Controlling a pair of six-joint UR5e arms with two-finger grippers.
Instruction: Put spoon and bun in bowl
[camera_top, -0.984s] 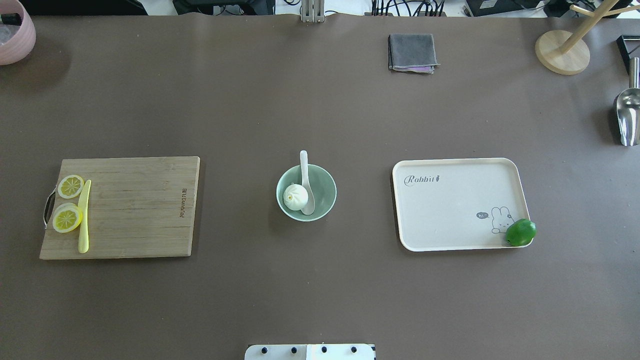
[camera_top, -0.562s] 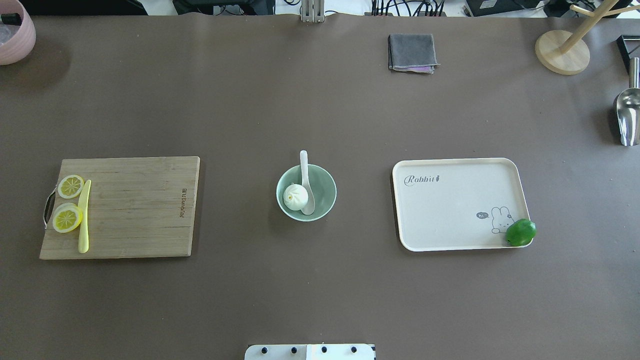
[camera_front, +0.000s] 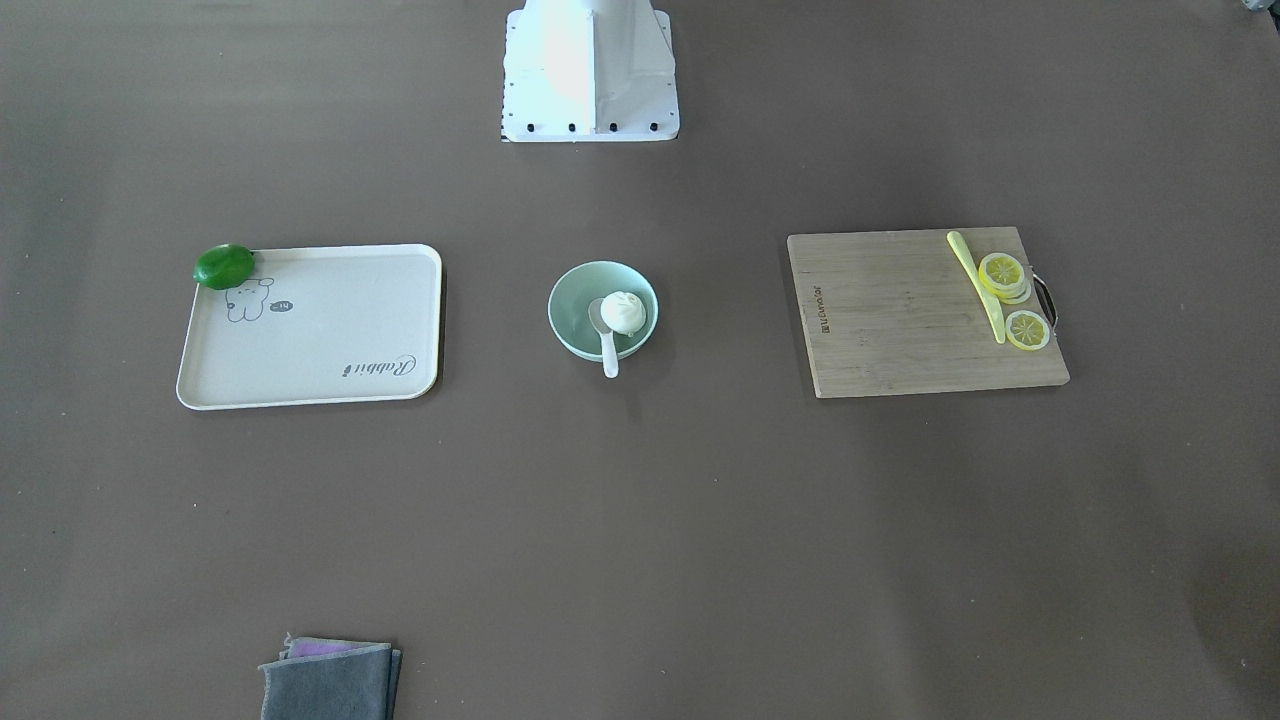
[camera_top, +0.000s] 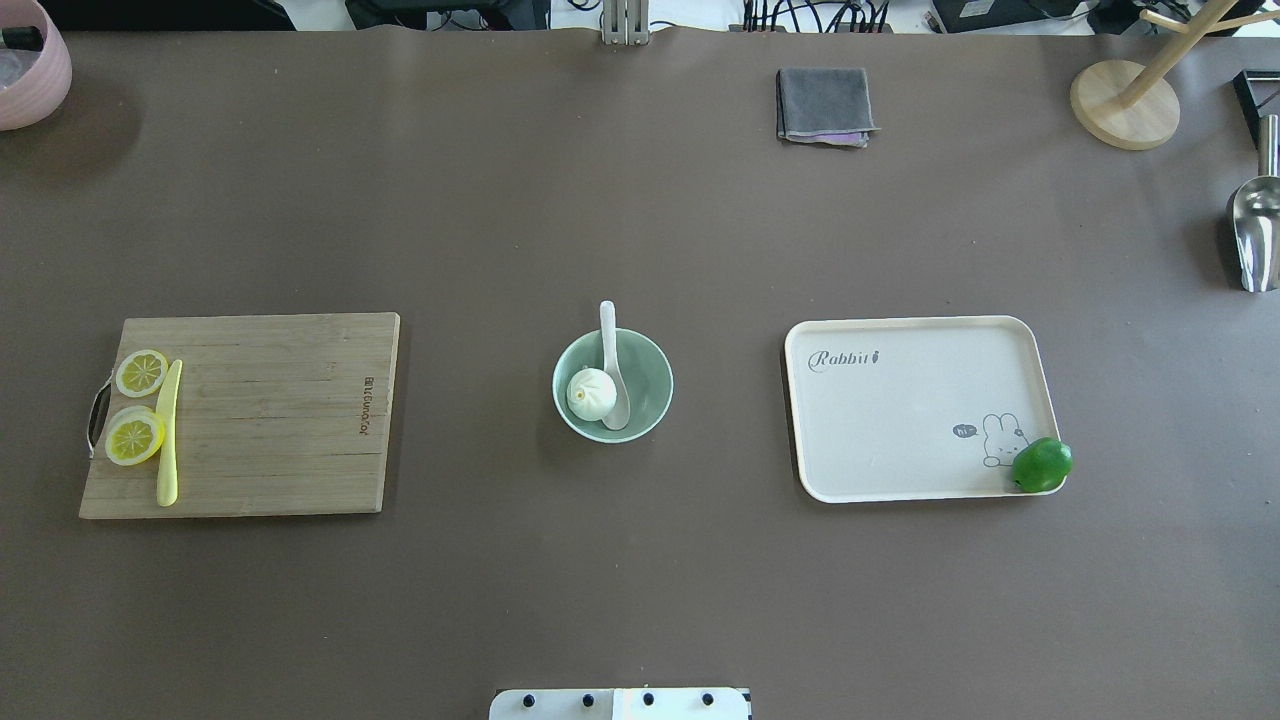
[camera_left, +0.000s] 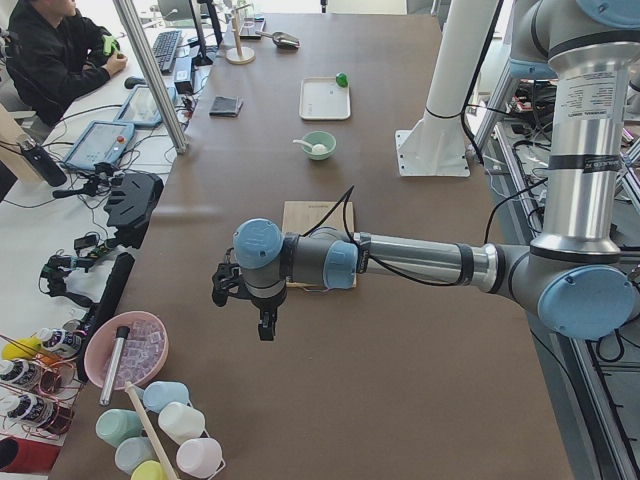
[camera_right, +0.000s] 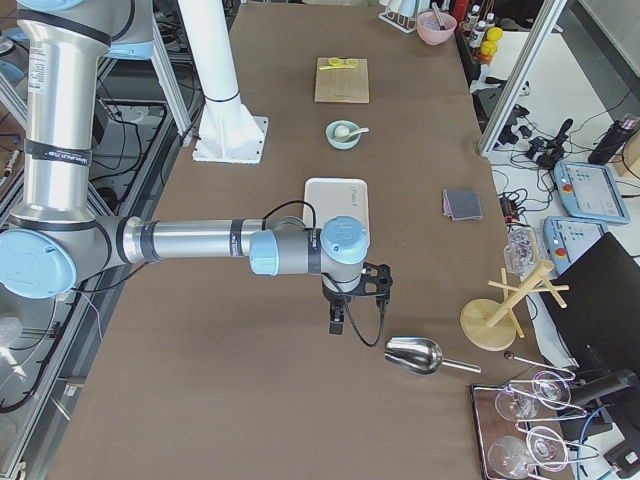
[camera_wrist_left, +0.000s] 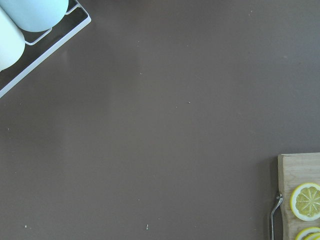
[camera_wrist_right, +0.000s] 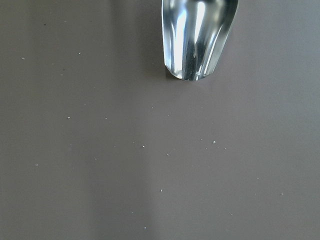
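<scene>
Spoon (camera_top: 612, 365), bun (camera_top: 591, 393): in bowl (camera_top: 660, 385). Handle overhangs rim; a knock could tip it. Left hand (camera_left: 266, 328), right hand (camera_right: 338, 322): state cannot be told.

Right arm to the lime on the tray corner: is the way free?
Probably yes. The lime sits uncovered on the corner of the tray, and the right gripper hangs over bare table nearby, nothing between them.

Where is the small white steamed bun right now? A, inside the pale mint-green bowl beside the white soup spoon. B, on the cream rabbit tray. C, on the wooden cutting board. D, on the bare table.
A: the white steamed bun lies inside the mint-green bowl, beside the white soup spoon whose handle sticks out over the rim.
</scene>
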